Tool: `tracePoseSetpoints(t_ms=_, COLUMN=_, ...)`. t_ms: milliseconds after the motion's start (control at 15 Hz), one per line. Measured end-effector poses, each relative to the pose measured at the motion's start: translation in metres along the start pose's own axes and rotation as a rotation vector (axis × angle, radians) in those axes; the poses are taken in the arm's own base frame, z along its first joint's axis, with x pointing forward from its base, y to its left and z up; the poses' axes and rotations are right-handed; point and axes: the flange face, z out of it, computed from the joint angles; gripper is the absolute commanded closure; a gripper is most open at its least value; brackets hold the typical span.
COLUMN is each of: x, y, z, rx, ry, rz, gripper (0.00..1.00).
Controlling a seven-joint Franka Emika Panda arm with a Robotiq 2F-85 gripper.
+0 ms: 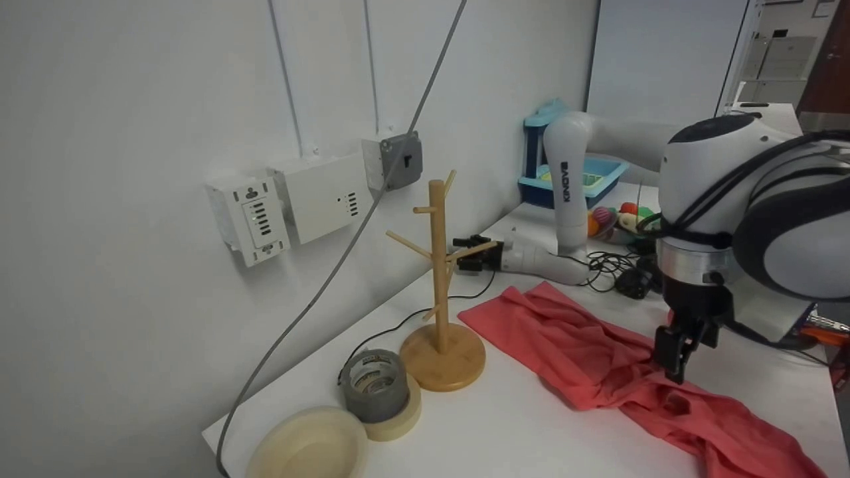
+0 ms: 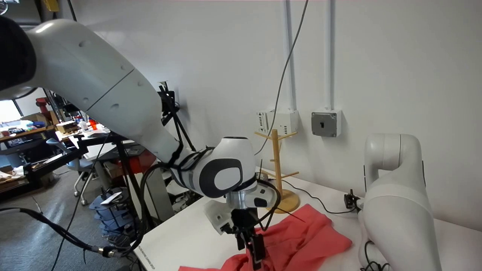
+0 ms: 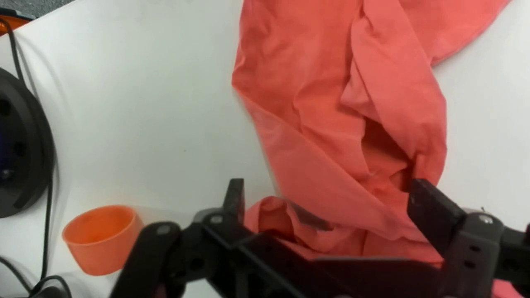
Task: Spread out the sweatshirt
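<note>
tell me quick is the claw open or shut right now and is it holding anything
Claw: open, jaws wide apart, holding nothing; the sweatshirt lies below it.

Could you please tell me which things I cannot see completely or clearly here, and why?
- Sweatshirt: cut off by the bottom edge in both exterior views; partly covered by the gripper in the wrist view.
- Beige bowl: cut by the bottom edge in an exterior view.
- Black round object: wrist view, cut by the left edge; identity unclear.
- Grey tape roll: in an exterior view, lettering too small to read.
</note>
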Motion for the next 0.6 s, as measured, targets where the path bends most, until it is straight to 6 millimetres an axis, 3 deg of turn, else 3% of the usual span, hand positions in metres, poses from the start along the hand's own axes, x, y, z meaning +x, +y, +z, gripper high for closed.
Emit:
tracePoseSetpoints(t_ms=333, x=-0.012, y=0.005, z=0.020, rx=0.017, ry=0.017, rz=-0.170, gripper=0.04)
tracePoseSetpoints(t_ms=600, x=-0.006, y=0.017, z=0.028, rx=0.029, ry=0.011, rz=-0.261, gripper=0.13)
